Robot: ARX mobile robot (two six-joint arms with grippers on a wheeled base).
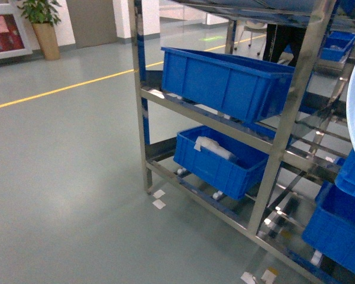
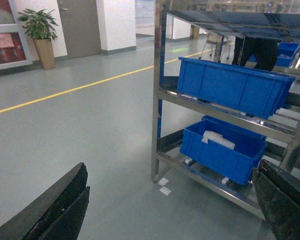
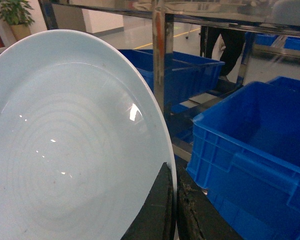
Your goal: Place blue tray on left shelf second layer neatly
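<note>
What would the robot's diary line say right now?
right gripper: pinching blue tray rim | left gripper: open, empty | rack: tray not placed

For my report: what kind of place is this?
Probably a factory or warehouse floor: a steel roller rack holding blue crates, a yellow line painted on the floor.

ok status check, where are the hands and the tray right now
Right hand shut on blue tray, held on edge short of the rack. Left hand open, empty. Blue crate already sits on the left shelf second layer.
</note>
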